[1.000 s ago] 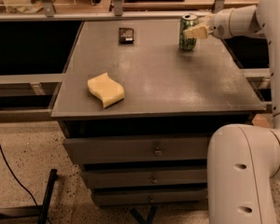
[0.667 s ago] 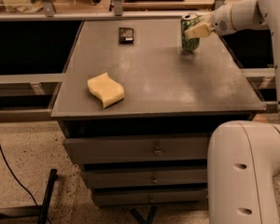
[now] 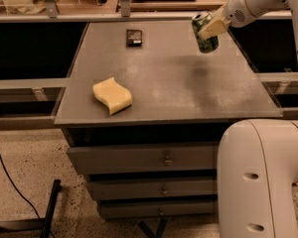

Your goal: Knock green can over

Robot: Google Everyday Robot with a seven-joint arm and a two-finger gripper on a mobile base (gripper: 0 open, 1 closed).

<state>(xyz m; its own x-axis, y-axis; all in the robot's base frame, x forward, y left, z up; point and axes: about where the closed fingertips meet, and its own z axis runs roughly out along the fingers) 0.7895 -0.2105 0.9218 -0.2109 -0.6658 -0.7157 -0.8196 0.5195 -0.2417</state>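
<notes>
in the upper right the claw (image 3: 210, 29) grips the green can (image 3: 207, 44), dark-mottled, silver-rimmed, tilted above the tabletop (image 3: 164, 88).

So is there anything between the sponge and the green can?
Nothing: in the camera view only bare table lies between sponge and can. The gripper is right up against the can.

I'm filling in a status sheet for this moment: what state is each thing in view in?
green can: tilted, top leaning left, held just off the table.
gripper: over the table's far right, shut on the green can.
yellow sponge: lying flat near the front left, untouched.
dark flat object: lying flat near the far edge.
drawers: closed.
</notes>
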